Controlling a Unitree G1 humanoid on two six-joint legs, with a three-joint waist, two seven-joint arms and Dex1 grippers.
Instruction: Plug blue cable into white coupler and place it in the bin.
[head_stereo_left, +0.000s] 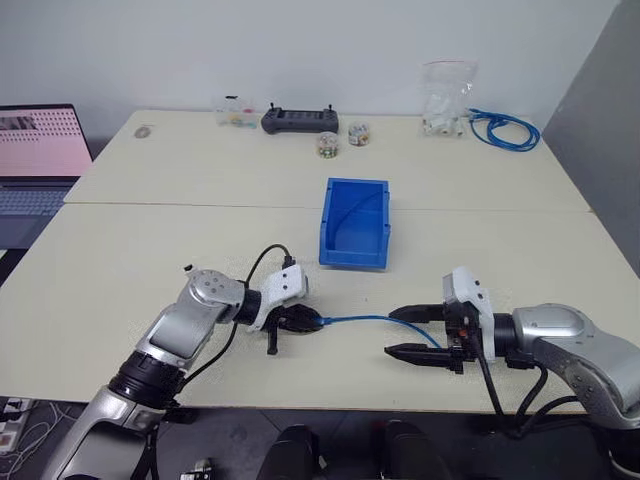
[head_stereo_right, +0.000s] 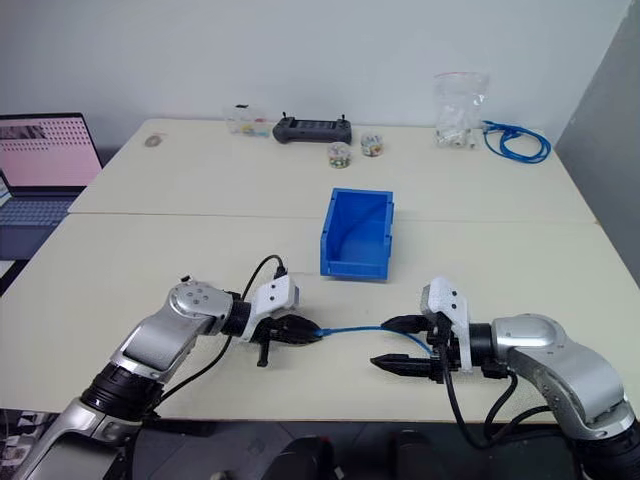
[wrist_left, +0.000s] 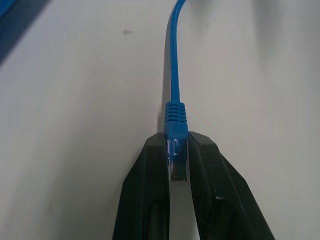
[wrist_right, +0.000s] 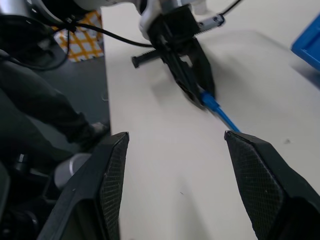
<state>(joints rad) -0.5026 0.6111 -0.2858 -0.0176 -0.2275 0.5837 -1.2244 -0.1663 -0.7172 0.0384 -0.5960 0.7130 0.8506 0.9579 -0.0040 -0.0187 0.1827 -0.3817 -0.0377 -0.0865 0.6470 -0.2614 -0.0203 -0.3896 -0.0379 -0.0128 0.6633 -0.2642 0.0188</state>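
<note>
My left gripper is shut on the clear plug at the end of the blue cable, low over the table near its front edge. In the left wrist view the plug sits pinched between the two black fingers. From there the cable runs across to my right gripper, which stands open with its fingers apart around the strand, not gripping it. The bin stands on the table just beyond both grippers. The white coupler is out of view.
At the back of the table are a black controller, small jars, a clear bag of white parts and a coiled blue cable bundle. A laptop sits at the far left.
</note>
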